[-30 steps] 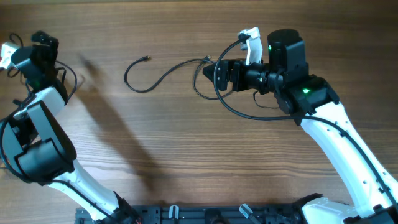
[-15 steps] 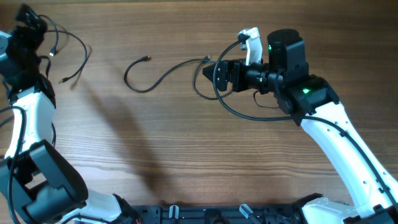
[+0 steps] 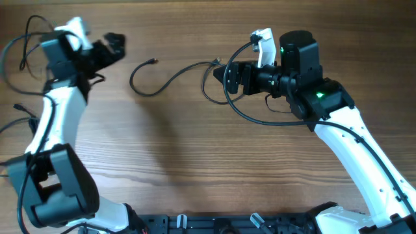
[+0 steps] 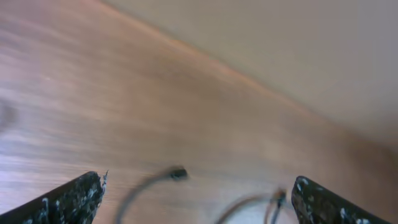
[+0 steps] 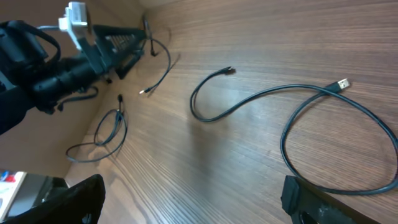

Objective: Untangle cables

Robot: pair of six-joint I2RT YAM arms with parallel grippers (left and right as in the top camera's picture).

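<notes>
Your long cable (image 3: 170, 79) lies flat on the wooden table (image 3: 195, 162), and everything else is easiest placed from it. Its small black plug (image 3: 154, 61) is the end nearer the left gripper (image 3: 114, 45). From there the cord dips into a curve, rises, and closes into a wide loop that ends in a silver-tipped plug (image 5: 342, 83).

The right gripper (image 3: 218, 73) hovers over that loop with its fingers spread wide and nothing between them (in the wrist view the loop runs just beside one finger (image 5: 323, 205), and you cannot tell whether it touches).

The left gripper sits off the black-plug end of the long cable, clear of it, jaws released and empty. Its own view is blurred, yet the plug shows on the wood between the two fingers.

Two more pieces lie well apart from the long cable, beyond the left arm (image 3: 55, 123): a loose loop of thin cord (image 5: 102, 134) and a slack strand (image 5: 166, 62).
</notes>
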